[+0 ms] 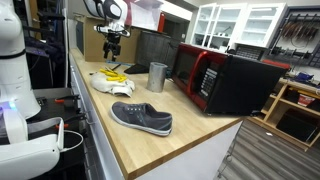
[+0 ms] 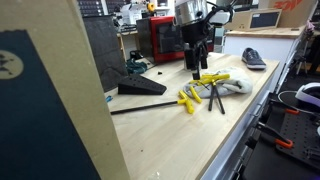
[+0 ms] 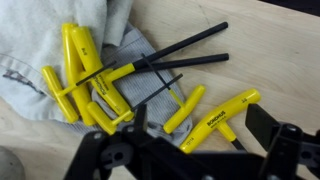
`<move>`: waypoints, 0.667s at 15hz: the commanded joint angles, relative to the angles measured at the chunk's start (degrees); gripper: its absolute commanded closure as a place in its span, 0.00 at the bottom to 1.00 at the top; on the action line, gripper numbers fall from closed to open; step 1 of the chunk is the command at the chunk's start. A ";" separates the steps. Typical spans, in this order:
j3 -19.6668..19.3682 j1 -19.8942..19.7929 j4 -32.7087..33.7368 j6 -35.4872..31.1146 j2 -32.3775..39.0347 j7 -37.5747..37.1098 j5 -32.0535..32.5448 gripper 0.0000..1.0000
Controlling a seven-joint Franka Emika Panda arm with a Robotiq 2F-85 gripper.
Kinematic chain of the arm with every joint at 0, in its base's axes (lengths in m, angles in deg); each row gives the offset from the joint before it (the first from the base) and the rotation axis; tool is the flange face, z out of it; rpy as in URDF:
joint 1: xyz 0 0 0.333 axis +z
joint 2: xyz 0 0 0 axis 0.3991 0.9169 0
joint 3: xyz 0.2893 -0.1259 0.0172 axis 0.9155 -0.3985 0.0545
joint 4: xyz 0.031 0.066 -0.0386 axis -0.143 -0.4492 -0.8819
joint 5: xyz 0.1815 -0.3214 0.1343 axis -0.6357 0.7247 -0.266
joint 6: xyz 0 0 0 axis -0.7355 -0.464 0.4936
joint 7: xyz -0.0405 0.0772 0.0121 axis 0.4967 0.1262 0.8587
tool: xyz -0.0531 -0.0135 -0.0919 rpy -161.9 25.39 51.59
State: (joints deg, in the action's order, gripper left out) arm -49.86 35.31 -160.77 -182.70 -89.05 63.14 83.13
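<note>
Two jaws, wrist view: the gripper [image 3: 190,145] is spread as wide as it goes, its dark fingers [image 3: 278,135] at the bottom edge, and it grips nothing.
Wrenches, wrist view: yellow-handled T wrenches [image 3: 110,80] lie heaped ahead of the jaws with their black shafts crossing. One handle (the printed one) lies below the gap between the jaws.
Cloth, wrist view: a grey cloth [image 3: 30,60] lies under most of the heap, off to one side of the jaws.
Counter, wrist view: the pale wood counter [image 3: 265,55] shows beyond the shafts.
Gripper, exterior view: in an exterior view the gripper [image 1: 113,42] hangs jaws-down above the wrenches [image 1: 112,74], apart from them.
Neighbours, exterior view: a metal cup [image 1: 158,76] stands near the jaws, a red-and-black microwave [image 1: 215,80] sits beyond it, and a grey shoe [image 1: 142,118] lies well apart.
Gripper, exterior view: in an exterior view the gripper [image 2: 197,68] hovers just above the wrenches [image 2: 205,90] (whether it touches them I cannot tell).
Surroundings, exterior view: the cloth [image 2: 238,86] lies beneath the jaws, a black wedge [image 2: 140,88] lies off to their side, and the shoe [image 2: 254,58] is far behind.
</note>
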 commanded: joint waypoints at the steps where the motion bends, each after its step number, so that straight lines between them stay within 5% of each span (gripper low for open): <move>1: 1.18 1.01 -1.84 -0.33 -0.77 0.71 3.67 0.00; 10: 1.99 1.65 -3.89 0.31 -0.29 0.16 9.03 0.00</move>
State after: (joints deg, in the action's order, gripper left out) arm -47.83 36.83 -163.70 -182.71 -88.60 63.15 91.12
